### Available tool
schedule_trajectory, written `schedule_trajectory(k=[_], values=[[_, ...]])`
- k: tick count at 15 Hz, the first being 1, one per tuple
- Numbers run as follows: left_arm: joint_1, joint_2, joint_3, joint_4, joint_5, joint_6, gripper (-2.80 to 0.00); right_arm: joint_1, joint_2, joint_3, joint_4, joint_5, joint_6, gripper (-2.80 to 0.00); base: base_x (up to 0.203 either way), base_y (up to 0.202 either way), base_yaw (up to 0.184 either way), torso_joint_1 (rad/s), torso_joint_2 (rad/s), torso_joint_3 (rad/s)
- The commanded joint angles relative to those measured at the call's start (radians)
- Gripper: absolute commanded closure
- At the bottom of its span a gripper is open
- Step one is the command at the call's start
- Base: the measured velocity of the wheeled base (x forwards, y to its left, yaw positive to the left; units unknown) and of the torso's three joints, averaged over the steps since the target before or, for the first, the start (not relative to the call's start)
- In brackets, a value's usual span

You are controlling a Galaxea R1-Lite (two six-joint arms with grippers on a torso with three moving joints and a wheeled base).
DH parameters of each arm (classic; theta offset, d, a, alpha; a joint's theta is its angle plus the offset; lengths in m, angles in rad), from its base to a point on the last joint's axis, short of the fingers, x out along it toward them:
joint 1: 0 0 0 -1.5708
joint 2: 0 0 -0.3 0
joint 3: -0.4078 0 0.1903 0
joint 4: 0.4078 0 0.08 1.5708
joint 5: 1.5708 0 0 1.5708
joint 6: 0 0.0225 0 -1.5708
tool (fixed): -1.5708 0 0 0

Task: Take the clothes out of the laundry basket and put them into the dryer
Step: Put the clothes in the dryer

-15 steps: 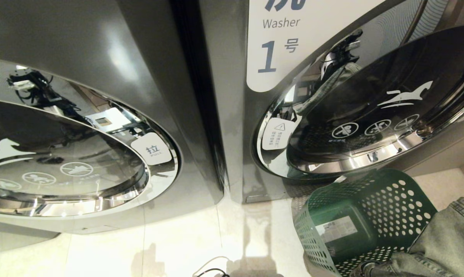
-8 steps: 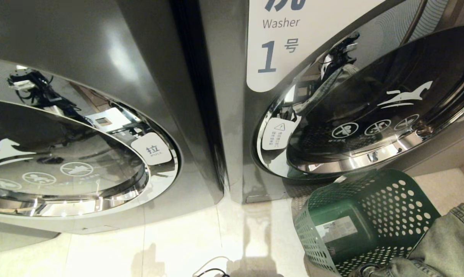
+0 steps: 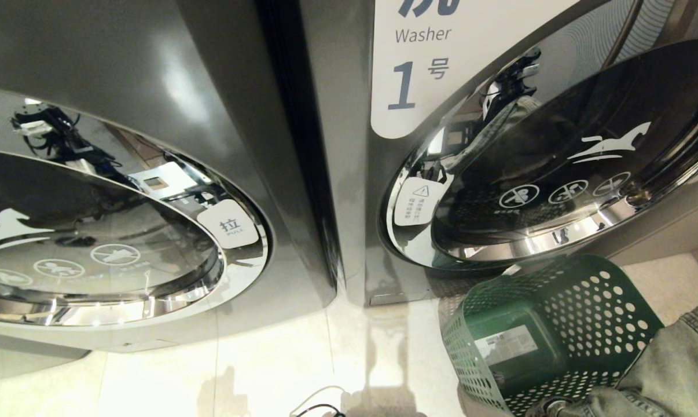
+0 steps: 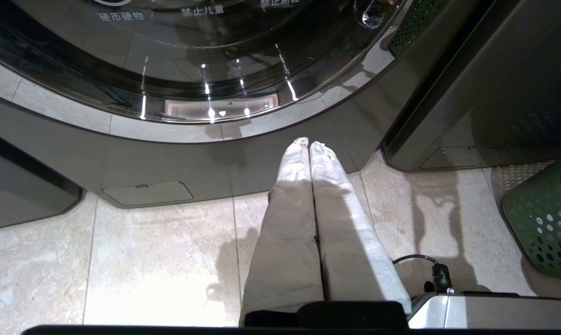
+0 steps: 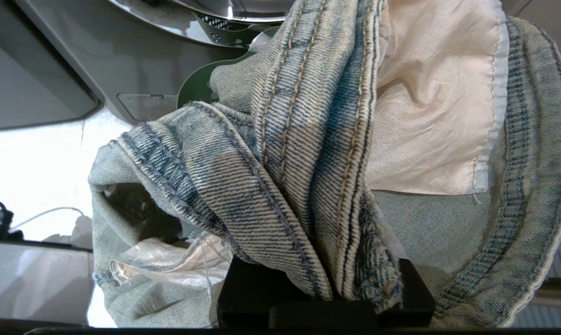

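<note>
My faded blue jeans (image 5: 280, 153) show tan stitching and cream lining; the perforated laundry basket (image 3: 557, 324) is dark green.

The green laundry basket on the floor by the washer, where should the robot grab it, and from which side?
Grip the perforated rim of the green laundry basket at the edge nearest the robot, coming from above. It stands upright with its mouth facing up, and the denim jeans held in the right gripper hang over its right side, so the left part is freer.

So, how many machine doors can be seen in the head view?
2: the left door looks shut, low on the left; the right door, under the Washer 1 label, stands above the green basket.
</note>
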Motion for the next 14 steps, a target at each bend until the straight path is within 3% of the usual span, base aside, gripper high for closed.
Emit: schedule_trajectory(k=[1,6,14], values=[[0.0,0.0,0.029,-0.001,0.001,0.001,0.0,0.0,0.0,0.0,0.002,0.0,0.017,0.0,0.0,0.0,0.0,0.0,0.0,0.0],[0.0,-0.002,0.029,-0.001,0.001,-0.003,0.0,0.0,0.0,0.0,0.001,0.0,0.024,0.0,0.0,0.0,0.0,0.0,0.0,0.008],[0.0,0.0,0.029,0.0,0.001,-0.01,0.0,0.0,0.0,0.0,0.002,0.0,0.023,0.0,0.0,0.0,0.0,0.003,0.0,0.181]])
